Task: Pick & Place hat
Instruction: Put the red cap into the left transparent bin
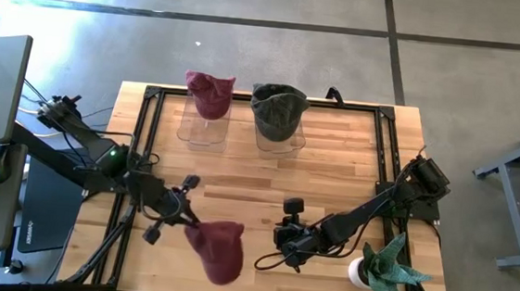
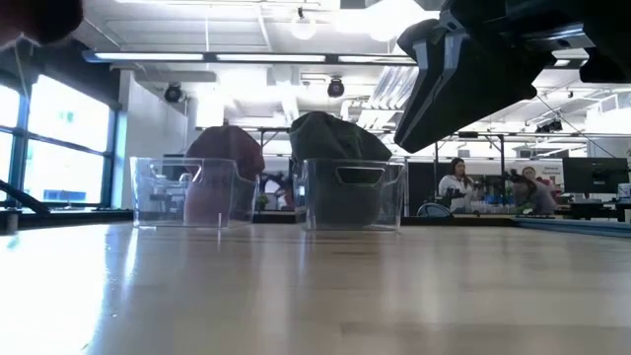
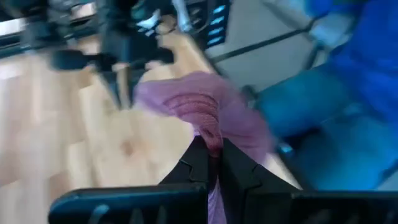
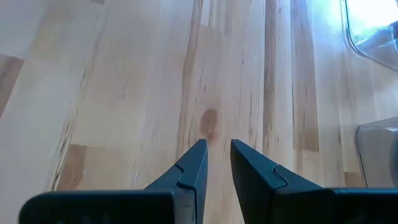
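The high view looks straight down on the whole table (image 1: 267, 179); the low view sits at tabletop level, facing the two clear bins (image 2: 355, 193) at the far edge. Each wrist view looks closely along its own fingers at the wood, and both overhead and low views share those bins.

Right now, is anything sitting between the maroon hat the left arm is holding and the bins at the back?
Nothing visible. The left gripper holds the maroon hat near the front edge; bare table lies between it and the clear bins.
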Motion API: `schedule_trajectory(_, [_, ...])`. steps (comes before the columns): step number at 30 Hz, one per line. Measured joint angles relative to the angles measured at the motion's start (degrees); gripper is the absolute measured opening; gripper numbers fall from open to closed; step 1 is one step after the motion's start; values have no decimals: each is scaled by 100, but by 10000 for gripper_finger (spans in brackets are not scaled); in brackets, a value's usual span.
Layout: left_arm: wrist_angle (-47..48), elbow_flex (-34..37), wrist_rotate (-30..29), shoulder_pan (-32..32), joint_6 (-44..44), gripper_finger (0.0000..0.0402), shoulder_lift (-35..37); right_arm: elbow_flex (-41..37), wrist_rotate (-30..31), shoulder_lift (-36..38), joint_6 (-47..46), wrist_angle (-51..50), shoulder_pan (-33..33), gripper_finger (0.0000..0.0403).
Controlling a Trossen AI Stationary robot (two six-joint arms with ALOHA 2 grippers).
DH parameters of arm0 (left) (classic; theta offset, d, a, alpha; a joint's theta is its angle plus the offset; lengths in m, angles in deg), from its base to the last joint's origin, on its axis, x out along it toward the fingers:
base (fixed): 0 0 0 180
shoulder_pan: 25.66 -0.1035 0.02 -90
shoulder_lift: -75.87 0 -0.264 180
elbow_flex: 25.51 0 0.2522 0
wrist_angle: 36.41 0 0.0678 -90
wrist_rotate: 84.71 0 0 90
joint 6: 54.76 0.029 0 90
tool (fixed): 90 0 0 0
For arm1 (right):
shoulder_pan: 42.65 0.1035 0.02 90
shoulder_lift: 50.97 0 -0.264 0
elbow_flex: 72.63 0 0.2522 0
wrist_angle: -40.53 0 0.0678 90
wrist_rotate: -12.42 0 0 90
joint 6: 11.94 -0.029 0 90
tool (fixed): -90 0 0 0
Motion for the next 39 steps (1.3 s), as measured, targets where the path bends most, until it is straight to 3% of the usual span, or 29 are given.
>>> schedule_trajectory(4, [513, 0, -686, -62, 243, 1, 145, 0, 0, 0, 0, 25, 0, 67])
schedule_trajectory(10, [1510, -343, -1893, -812, 696, 1, 420, 0, 4, 0, 63, 52, 2, 67])
schedule_trajectory(16, [1725, -979, -3408, -1556, 2421, 1, 544, 1, 0, 0, 142, 97, -33, 67])
schedule_trajectory(20, [1905, -1030, -4010, -2352, 3622, 1, 547, 0, -28, 0, 120, 100, -74, 67])
schedule_trajectory(30, [1681, -222, -3962, -4772, 4606, 1, 535, 1, -254, 0, 107, 100, -103, 67])
schedule_trajectory(39, [1126, 457, -2674, -5227, 4978, 1, 530, 2, -254, 0, 107, 97, -103, 67])
